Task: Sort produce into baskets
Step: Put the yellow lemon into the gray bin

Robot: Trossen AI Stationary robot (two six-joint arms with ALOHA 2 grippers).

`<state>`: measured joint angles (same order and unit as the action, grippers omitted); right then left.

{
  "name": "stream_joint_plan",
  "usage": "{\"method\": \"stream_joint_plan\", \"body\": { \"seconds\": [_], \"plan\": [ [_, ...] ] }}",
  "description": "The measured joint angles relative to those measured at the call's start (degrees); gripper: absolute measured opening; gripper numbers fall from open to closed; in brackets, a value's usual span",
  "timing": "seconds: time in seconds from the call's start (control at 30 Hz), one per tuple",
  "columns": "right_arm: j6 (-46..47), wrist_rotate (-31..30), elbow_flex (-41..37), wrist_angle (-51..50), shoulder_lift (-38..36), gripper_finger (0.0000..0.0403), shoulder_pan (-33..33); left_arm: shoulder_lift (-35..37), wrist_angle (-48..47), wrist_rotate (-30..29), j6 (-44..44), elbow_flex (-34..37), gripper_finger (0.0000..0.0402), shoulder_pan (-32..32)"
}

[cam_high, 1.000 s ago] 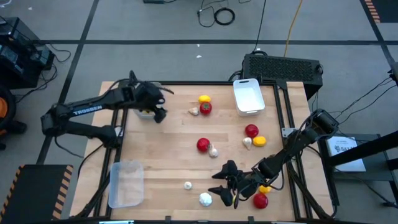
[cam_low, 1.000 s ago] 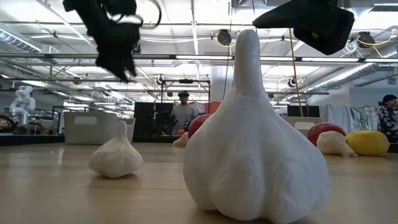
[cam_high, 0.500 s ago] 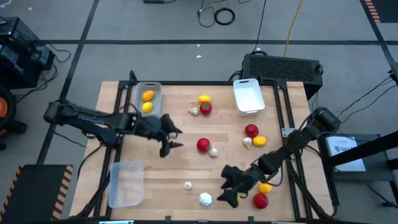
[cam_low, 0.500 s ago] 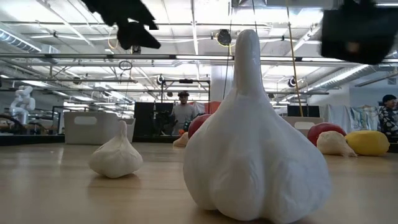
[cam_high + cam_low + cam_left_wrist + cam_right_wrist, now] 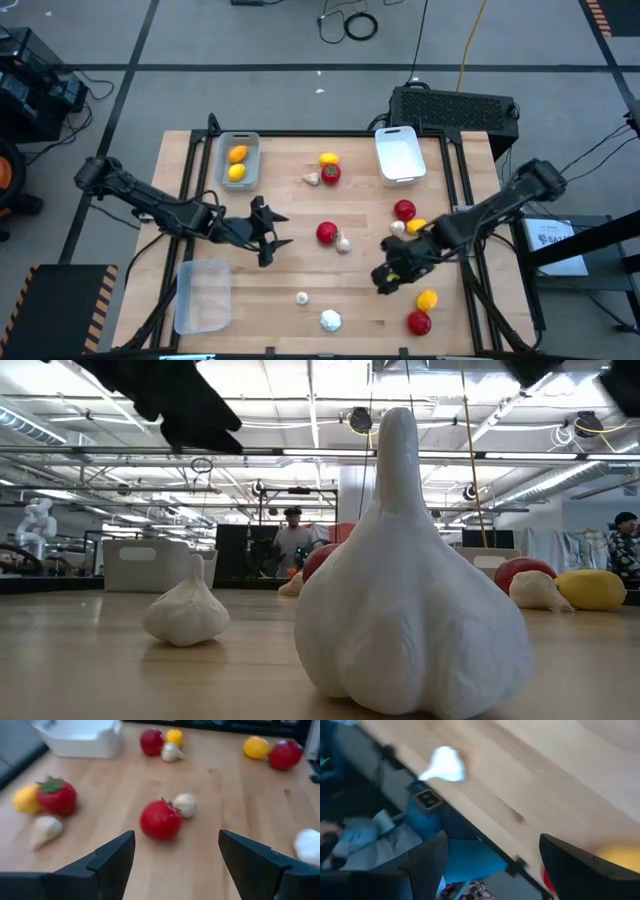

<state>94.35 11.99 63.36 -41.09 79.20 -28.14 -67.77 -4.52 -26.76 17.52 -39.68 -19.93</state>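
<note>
The produce lies scattered on the wooden table. A red piece (image 5: 326,233) with a garlic bulb (image 5: 343,243) beside it lies mid-table. My left gripper (image 5: 275,231) stands open just left of them, its fingers pointing at the red piece (image 5: 160,820), nothing between them. My right gripper (image 5: 385,278) hovers open above bare wood, right of centre, holding nothing (image 5: 490,865). The grey basket (image 5: 238,145) at the far left holds two yellow pieces (image 5: 237,163). The white basket (image 5: 398,155) stands at the far right and the clear basket (image 5: 203,295) at the near left.
Yellow, red and garlic pieces cluster at the far middle (image 5: 328,170) and at the right (image 5: 405,218). A small bulb (image 5: 302,297) and a large bulb (image 5: 330,320) lie near the front edge, with a yellow piece (image 5: 427,300) and a red one (image 5: 419,322) at the near right.
My left gripper has swung from over the grey basket toward the table's middle, rolling as it went; it now faces the red piece. My right gripper has risen from beside the large bulb at the near edge and gone toward the far right, turning about.
</note>
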Motion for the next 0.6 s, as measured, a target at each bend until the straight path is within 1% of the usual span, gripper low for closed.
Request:
{"method": "stream_joint_plan", "body": {
  "seconds": [0.07,0.13,0.2,0.3,0.37,0.47,0.6],
  "plan": [
    [4.95,0.03,2.76,-7.29,-0.48,0.0302,-1.28,-0.02,1.12,-4.75,-1.50,0.00,0.0295,-0.36],
    [10.03,0.15,5.17,-14.45,-0.52,0.0302,-2.88,0.11,2.35,-7.29,-3.00,-0.04,0.0295,-0.22],
    [15.40,0.15,6.93,-19.73,-0.16,0.0302,-4.76,0.11,3.55,-7.85,-4.82,-0.04,0.0295,-0.28],
    [23.83,-0.08,7.33,-27.99,0.06,0.0302,-7.31,0.10,3.64,-7.81,-6.63,-0.04,0.0295,-0.23],
    [29.98,-1.98,7.33,-32.76,0.28,0.0302,-8.89,0.07,3.31,-7.81,-6.90,-0.04,0.0295,-0.19],
    [36.94,-2.89,7.29,-35.36,0.59,0.0302,-10.48,0.07,3.03,-7.72,-6.54,-0.04,0.0295,-0.22],
    [41.10,-2.89,7.29,-34.67,0.81,0.0302,-11.63,0.02,1.93,-6.53,-6.25,-0.04,0.0295,-0.21]
  ]
}}
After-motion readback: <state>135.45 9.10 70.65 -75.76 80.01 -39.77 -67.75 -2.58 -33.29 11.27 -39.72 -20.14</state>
